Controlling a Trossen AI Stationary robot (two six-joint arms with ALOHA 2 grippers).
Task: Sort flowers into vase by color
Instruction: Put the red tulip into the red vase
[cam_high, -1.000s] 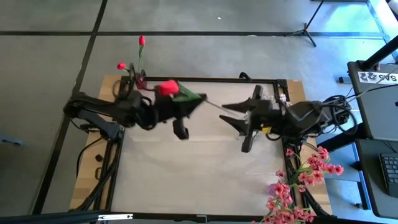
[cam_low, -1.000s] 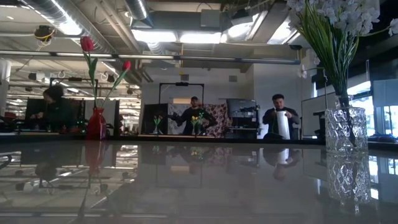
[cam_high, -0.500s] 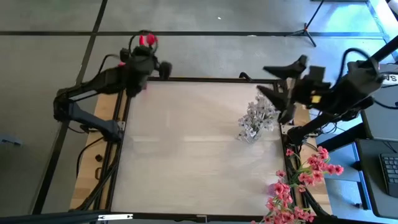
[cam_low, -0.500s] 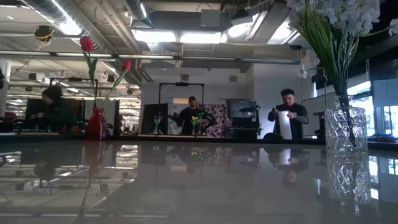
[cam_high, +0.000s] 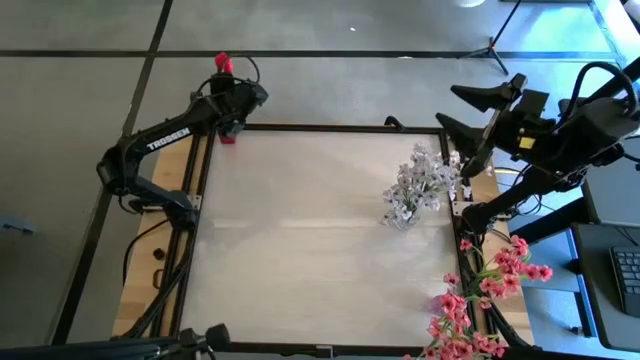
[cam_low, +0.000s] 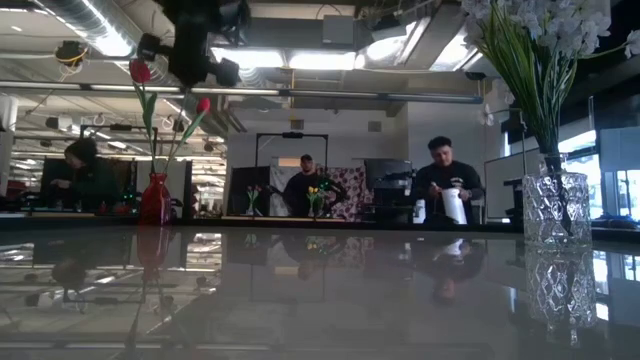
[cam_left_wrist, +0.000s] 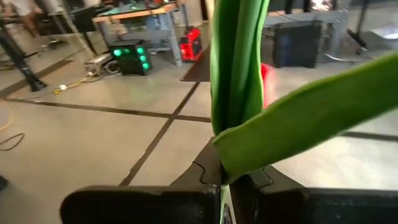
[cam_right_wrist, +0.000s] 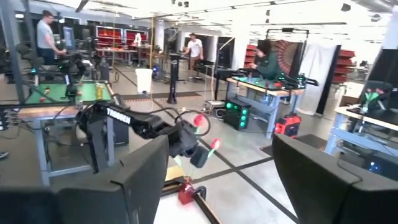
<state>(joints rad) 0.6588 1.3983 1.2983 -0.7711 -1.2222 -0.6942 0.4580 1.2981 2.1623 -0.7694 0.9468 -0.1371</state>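
A green-stemmed flower (cam_left_wrist: 236, 93) is being gripped in the closed left gripper (cam_high: 232, 100) above the red vase (cam_low: 154, 200), already holding two red buds, while the right gripper (cam_high: 478, 115) is being held open beyond the white spray (cam_high: 415, 188); the pink sprays (cam_high: 480, 300) far from the red vase are being left unsorted.

1. Red buds (cam_low: 141, 70) stood upright on thin green stems in a small red vase (cam_low: 154, 199) at the tabletop's far left corner.
2. One green stem with broad leaves (cam_left_wrist: 239, 93) sat pinched in the closed left claw (cam_high: 232, 98) above that vase.
3. White blossom sprays (cam_high: 415, 185) filled a clear glass vase (cam_low: 556, 212) at the right.
4. Pink sprays (cam_high: 480, 300) lay at the near right edge.
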